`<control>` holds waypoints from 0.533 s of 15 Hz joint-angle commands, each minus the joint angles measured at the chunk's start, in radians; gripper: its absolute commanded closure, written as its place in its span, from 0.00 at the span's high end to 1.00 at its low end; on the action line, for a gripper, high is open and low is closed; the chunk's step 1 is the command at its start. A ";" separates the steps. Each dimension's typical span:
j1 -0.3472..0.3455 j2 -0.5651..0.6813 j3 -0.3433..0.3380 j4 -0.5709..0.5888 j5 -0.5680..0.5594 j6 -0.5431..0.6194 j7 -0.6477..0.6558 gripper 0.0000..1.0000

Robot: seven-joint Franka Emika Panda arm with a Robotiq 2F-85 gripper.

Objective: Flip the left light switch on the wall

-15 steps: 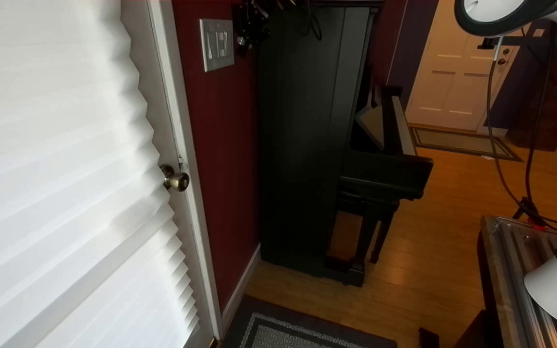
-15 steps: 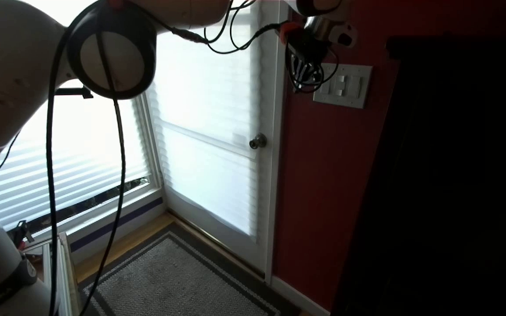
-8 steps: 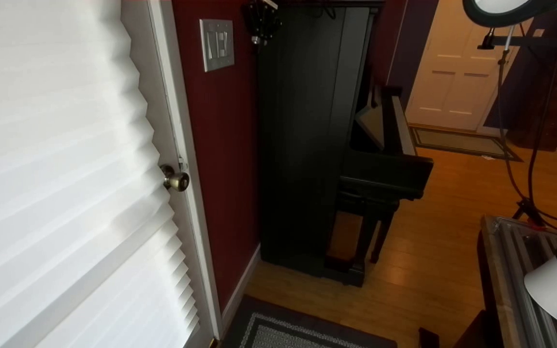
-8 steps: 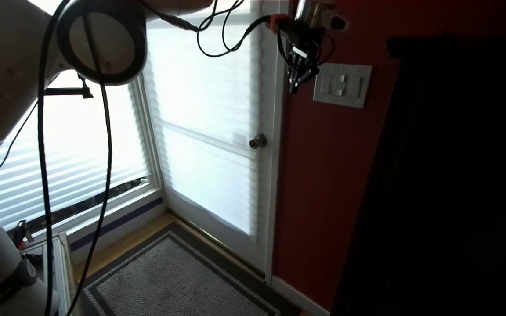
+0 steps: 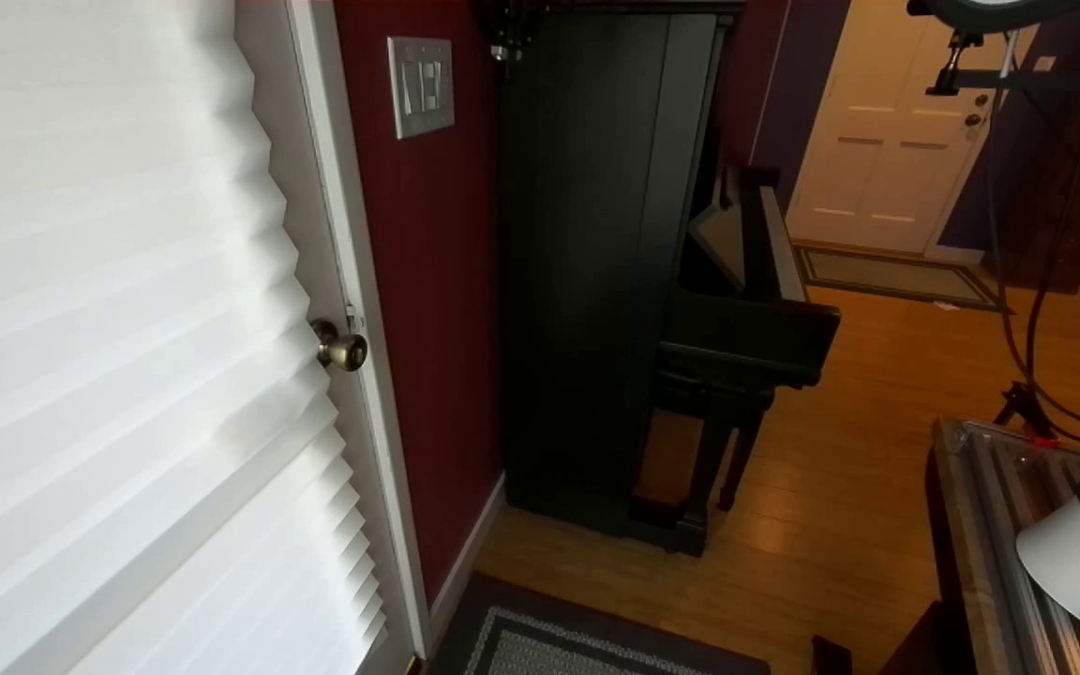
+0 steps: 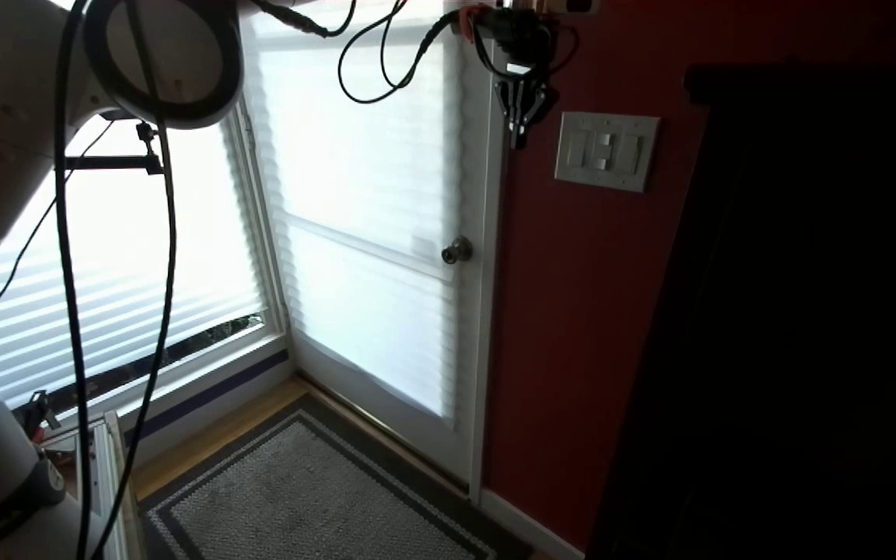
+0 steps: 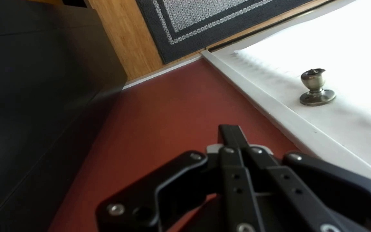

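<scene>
Your fingers (image 7: pixel 240 206) – closed together, empty – hang apart from the left light switch (image 6: pixel 576 148), leftmost on its plate (image 6: pixel 607 178), on the wall (image 6: pixel 565 327). Flipped or not – can't tell; if not, your press remains.

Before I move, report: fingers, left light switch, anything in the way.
Fingers shut, apart from the switch plate. Left light switch untouched, setting unclear. Black piano beside the plate, could crowd the approach.

The claw (image 7: pixel 232 129) points downward (fingertips (image 7: pixel 224 132) together) from the bent arm (image 6: pixel 5 128).
</scene>
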State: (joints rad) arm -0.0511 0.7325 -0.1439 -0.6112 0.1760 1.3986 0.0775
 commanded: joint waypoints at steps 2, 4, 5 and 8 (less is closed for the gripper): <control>0.027 -0.037 -0.034 -0.046 -0.033 0.033 0.063 0.00; 0.035 -0.040 -0.048 -0.050 -0.047 0.051 0.076 0.00; 0.031 -0.045 -0.048 -0.054 -0.039 0.042 0.086 0.26; 0.014 -0.011 -0.039 -0.004 -0.021 0.057 0.061 0.14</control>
State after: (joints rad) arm -0.0367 0.7217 -0.1831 -0.6150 0.1547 1.4562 0.1381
